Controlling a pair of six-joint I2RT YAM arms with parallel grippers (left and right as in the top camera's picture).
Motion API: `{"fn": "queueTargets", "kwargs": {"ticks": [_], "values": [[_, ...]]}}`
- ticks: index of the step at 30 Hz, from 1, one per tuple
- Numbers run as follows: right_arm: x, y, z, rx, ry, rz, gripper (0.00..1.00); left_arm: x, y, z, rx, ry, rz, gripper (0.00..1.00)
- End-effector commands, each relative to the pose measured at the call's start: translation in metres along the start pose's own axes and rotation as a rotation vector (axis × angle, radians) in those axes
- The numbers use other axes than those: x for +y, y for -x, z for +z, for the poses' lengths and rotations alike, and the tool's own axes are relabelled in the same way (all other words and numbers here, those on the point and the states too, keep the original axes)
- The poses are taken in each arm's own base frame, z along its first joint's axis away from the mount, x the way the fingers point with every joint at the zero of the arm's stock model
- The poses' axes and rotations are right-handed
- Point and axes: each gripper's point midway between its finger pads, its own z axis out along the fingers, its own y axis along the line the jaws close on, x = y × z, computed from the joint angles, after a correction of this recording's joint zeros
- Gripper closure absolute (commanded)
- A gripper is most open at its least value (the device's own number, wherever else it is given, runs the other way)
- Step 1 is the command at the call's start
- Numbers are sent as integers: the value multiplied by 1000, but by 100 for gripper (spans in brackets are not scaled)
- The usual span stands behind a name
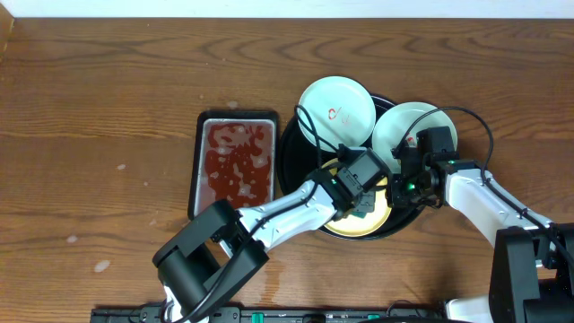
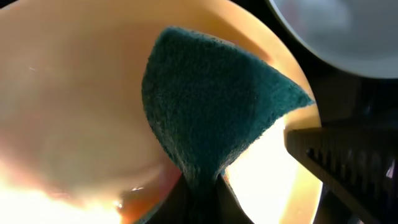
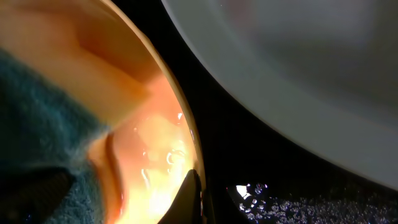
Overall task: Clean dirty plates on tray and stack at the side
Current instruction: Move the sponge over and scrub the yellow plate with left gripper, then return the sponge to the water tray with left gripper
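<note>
A pale yellow plate (image 1: 345,229) lies at the front of the round black tray (image 1: 289,161). My left gripper (image 1: 365,199) is shut on a dark green sponge (image 2: 205,106), which is pinched into a fold on the yellow plate (image 2: 74,112). My right gripper (image 1: 400,186) is shut on that plate's right rim (image 3: 177,124), one finger inside the plate and the other outside. Two pale blue-white plates (image 1: 336,109) (image 1: 408,126) sit at the back of the tray, the left one with a red smear at its centre.
A rectangular black pan (image 1: 236,161) of reddish liquid stands just left of the tray. Water droplets speckle the tray floor (image 3: 323,202) beside the yellow plate. Brown wooden table (image 1: 99,135) stretches to the left and back.
</note>
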Motion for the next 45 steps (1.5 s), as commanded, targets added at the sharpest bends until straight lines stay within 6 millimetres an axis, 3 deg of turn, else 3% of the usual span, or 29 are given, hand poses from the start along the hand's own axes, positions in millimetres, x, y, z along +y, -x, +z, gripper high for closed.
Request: {"fn": "queueTargets", "kwargs": {"ticks": [1, 6, 11, 16, 24, 28, 33, 40, 45], "values": [[-9, -6, 6, 29, -49, -3, 99, 22, -5, 5, -1, 97, 8, 93], [-9, -6, 6, 29, -49, -3, 99, 79, 14, -7, -99, 359, 16, 92], [-9, -6, 6, 29, -49, -3, 99, 106, 29, -12, -118, 423, -31, 93], [-9, -6, 6, 29, -49, -3, 99, 96, 28, -17, -62, 342, -1, 92], [-9, -6, 6, 28, -49, -3, 99, 77, 42, -85, -138, 260, 8, 92], [-9, -6, 6, 28, -49, -3, 99, 83, 49, -116, -165, 255, 23, 93], [-9, -6, 6, 29, -49, -3, 99, 118, 62, -135, -165, 308, 5, 92], [-9, -6, 6, 28, -49, -3, 99, 182, 84, -144, -151, 403, -31, 92], [-9, -6, 6, 28, -49, -3, 99, 225, 85, -146, -139, 458, -135, 93]]}}
